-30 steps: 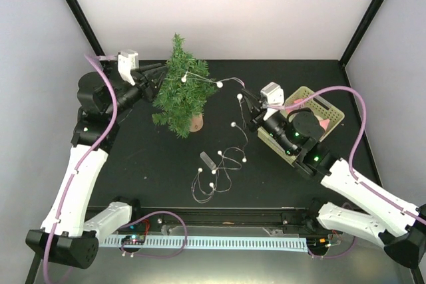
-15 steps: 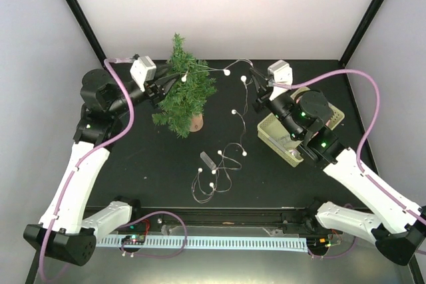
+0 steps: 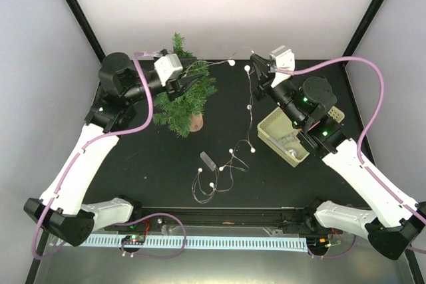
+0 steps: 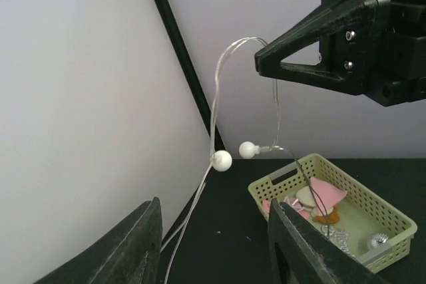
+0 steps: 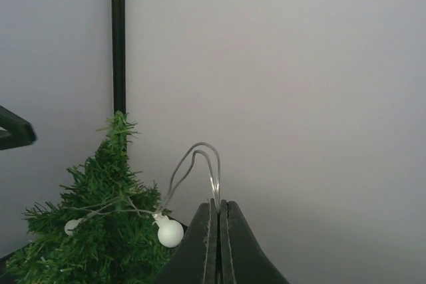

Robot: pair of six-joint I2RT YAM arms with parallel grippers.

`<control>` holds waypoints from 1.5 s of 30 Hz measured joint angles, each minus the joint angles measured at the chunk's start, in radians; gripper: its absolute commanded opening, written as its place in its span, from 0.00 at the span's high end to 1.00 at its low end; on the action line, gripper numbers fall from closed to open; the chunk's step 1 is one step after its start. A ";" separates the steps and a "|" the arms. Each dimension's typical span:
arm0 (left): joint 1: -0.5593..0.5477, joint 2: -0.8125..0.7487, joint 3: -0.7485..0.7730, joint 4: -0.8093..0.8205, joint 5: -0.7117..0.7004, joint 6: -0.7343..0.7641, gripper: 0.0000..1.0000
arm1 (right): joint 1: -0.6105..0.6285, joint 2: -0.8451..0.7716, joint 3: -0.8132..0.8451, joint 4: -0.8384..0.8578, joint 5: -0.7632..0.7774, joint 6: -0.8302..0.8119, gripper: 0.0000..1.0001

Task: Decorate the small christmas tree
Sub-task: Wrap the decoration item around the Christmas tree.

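**Light string pinched on the right, tree unheld**

The small christmas tree (image 3: 181, 101) stands on the left-rear part of the table (image 3: 146, 159), upright on its stump base (image 3: 195, 123). Its long axis is vertical and its tip points at the ceiling, as the right wrist view shows. I judge it light and top-heavy, with springy needles that give under touch. A tug on the wire could tip it, so I would steady it low, at the trunk or stump. The light string (image 5: 170, 232) looks thin and limp, and it is draped into the branches. My right pincer (image 5: 218, 227) is clamped on a loop of it. My left pincer (image 4: 214, 221) sits at the tree's upper branches, jaws apart, gripping nothing.
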 measured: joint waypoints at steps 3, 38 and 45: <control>-0.035 0.039 0.034 -0.012 -0.009 0.040 0.52 | -0.001 0.018 0.029 -0.018 -0.029 -0.001 0.99; -0.153 0.212 0.144 -0.003 -0.271 0.276 0.97 | -0.025 0.100 0.145 -0.051 -0.135 -0.019 0.99; -0.153 0.248 0.200 0.004 -0.298 0.273 0.98 | -0.048 0.172 0.177 -0.051 -0.138 0.005 0.99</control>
